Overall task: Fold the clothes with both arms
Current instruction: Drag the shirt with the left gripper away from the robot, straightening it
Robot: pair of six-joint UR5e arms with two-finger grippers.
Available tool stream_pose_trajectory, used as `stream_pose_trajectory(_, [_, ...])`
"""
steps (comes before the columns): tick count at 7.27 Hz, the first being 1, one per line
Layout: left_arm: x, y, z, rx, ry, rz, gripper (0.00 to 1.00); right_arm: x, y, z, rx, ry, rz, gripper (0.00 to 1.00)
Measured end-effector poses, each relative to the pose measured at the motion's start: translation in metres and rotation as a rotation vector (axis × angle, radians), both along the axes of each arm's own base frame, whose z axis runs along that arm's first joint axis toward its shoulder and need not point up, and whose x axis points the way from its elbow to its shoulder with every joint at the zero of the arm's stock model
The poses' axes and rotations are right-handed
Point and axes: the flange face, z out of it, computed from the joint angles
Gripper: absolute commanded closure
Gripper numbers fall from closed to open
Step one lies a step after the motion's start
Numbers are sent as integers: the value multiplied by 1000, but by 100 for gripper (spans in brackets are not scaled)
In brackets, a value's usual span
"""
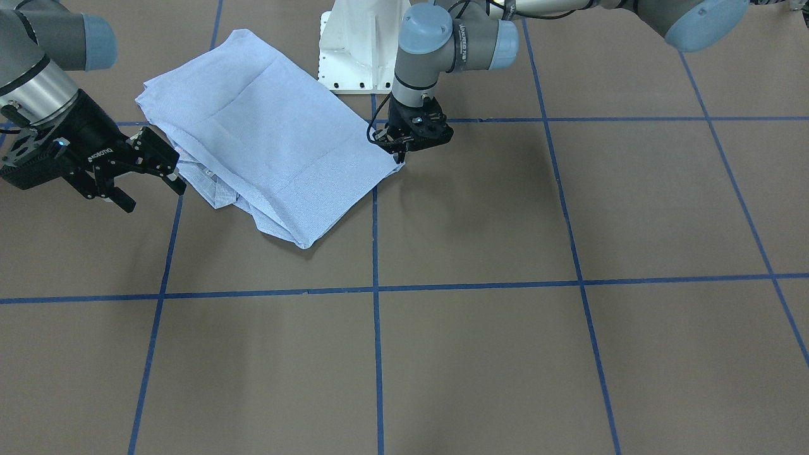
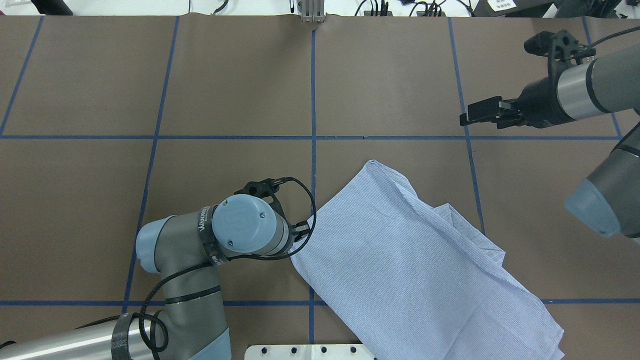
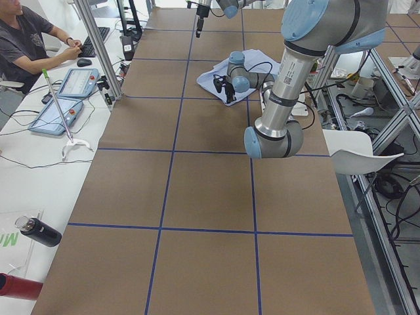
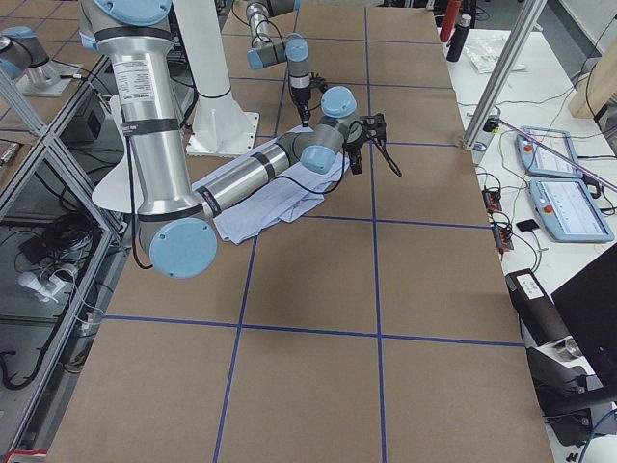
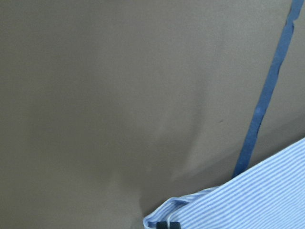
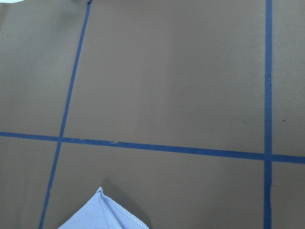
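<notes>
The clothes are one light blue-and-white striped shirt [image 1: 265,139], lying folded into a rough rectangle on the brown table close to the robot's base. It also shows in the overhead view [image 2: 400,265]. My left gripper [image 1: 399,158] points down at the shirt's corner nearest the table's middle. In the left wrist view its two black fingertips [image 5: 169,224] are pinched on that corner of the shirt [image 5: 248,200]. My right gripper [image 1: 155,197] hovers open just off the shirt's opposite side, with nothing between its fingers. The right wrist view catches only one tip of the shirt [image 6: 105,217].
The white pedestal base [image 1: 357,50] stands right behind the shirt. Blue tape lines [image 1: 376,316] divide the brown table top. In the exterior left view a person [image 3: 26,39] sits at a side desk with control tablets [image 3: 79,82], and a dark bottle [image 3: 39,231] lies nearby.
</notes>
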Motion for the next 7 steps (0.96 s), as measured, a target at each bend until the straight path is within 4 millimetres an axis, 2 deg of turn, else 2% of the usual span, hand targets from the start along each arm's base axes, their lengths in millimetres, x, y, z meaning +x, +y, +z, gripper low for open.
stream_pose_trajectory(4, [-42,-113,23,33,-74,-129,100,1,1,-1,1,-3,0,0])
stream_pose_trajectory(7, [-44,-211,29,85,-89,-197,100,2,2,-2,-4,-7,4,0])
